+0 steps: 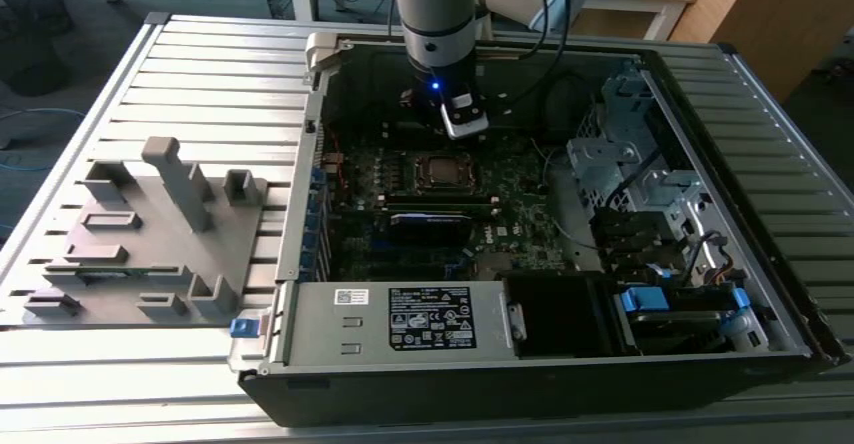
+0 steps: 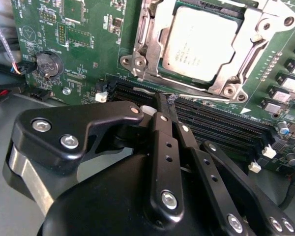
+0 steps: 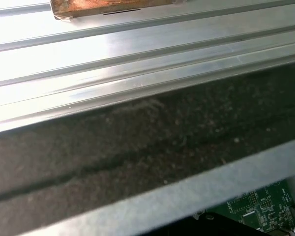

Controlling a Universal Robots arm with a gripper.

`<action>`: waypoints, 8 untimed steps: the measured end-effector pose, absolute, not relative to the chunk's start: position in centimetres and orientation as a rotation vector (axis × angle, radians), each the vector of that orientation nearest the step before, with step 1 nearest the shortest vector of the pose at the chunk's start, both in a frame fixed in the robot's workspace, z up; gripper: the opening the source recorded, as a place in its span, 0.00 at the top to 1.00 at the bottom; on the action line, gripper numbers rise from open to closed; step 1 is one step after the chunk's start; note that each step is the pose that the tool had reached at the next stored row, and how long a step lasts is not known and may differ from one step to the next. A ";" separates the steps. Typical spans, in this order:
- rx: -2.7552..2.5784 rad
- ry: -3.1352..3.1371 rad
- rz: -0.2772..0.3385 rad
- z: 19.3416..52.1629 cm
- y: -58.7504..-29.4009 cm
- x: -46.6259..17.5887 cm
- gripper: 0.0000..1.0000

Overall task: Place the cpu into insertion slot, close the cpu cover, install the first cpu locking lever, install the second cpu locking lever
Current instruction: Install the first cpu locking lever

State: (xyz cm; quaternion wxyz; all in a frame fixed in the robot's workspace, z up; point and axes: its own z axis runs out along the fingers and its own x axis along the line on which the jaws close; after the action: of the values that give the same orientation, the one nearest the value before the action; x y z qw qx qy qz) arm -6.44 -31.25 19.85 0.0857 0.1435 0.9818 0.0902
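Note:
The cpu (image 2: 201, 42) lies flat in its socket on the green motherboard (image 2: 88, 44), pale grey top up. The silvery cpu cover (image 2: 137, 59) lies down around it as a frame, the chip showing through its window. In the exterior view the cpu (image 1: 441, 169) sits mid-board inside the open case. My gripper (image 2: 164, 101) has its black fingers (image 2: 160, 128) pressed together, shut on nothing I can see, tips at the socket's edge beside the memory slots. In the exterior view my gripper (image 1: 463, 124) hangs just behind the socket. A locking lever lies down flat along the cover's side.
The case's walls (image 1: 307, 194) surround the board. A grey power box (image 1: 400, 319) with a white label fills the front, and drive cages (image 1: 627, 174) stand at the exterior view's right. A grey fixture plate (image 1: 147, 234) lies on the slatted table (image 3: 137, 44). A coin battery (image 2: 48, 64) sits on the board.

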 end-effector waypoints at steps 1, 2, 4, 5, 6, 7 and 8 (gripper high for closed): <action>0.428 2.927 0.269 19.8 -31.2 -6.4 0.90; 0.428 2.927 0.269 19.8 -31.2 -6.4 0.90; 0.428 2.927 0.268 19.7 -31.3 -6.4 0.90; 0.428 2.927 0.267 19.7 -31.2 -6.4 0.90; 0.428 2.927 0.266 19.7 -31.2 -6.4 0.90; 0.428 2.927 0.264 19.7 -31.2 -6.4 0.90; 0.427 2.927 0.262 19.7 -31.2 -6.4 0.90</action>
State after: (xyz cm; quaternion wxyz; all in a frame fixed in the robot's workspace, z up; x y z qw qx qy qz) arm -6.44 -31.24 19.70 0.0861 0.1434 0.9820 0.0878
